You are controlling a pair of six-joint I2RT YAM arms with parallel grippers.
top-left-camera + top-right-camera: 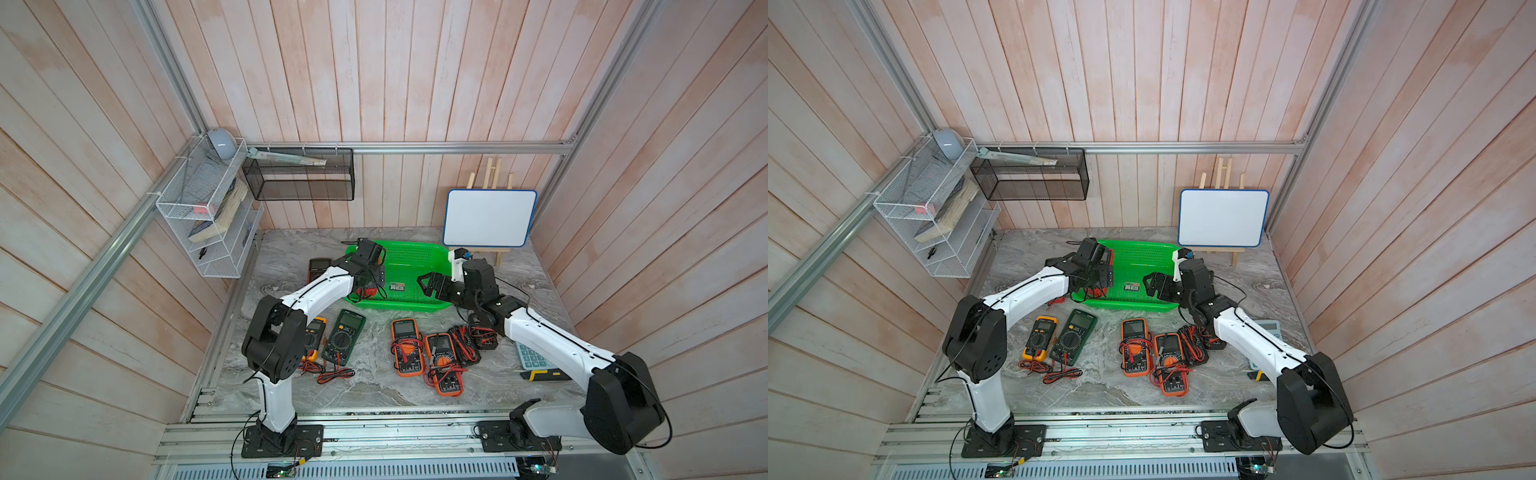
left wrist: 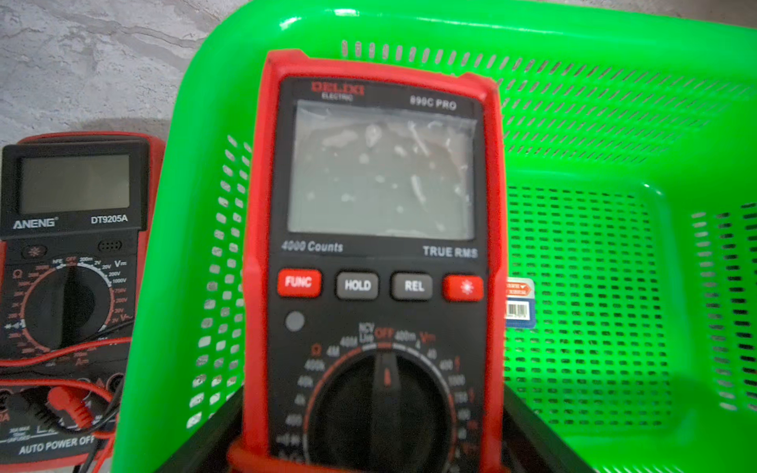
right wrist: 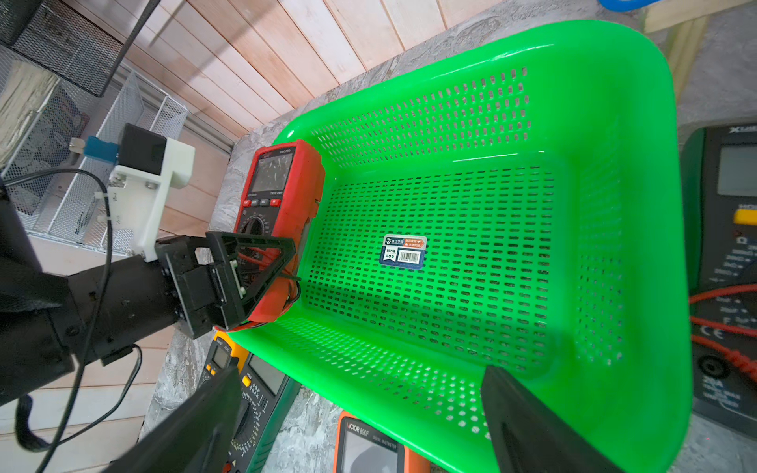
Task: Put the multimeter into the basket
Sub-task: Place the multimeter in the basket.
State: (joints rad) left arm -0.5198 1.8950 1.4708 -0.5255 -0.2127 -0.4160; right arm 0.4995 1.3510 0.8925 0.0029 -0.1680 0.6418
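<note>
Left arm [image 1: 320,289] and right arm [image 1: 552,345]: white link shells, black rounded joint housings, thin black cable [image 3: 109,233] clipped along each. Black base plates [image 1: 286,442] screwed down. Black triangular open-frame gripper fingers [image 3: 245,238]. White wrist bracket [image 3: 151,196] with blue connector [image 3: 100,148].

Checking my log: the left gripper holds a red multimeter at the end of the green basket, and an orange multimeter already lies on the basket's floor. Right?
No orange multimeter lies in the basket: the right wrist view shows its floor bare but for a sticker. The orange multimeters lie on the table. The left gripper does hold the red multimeter at the basket's end.
</note>
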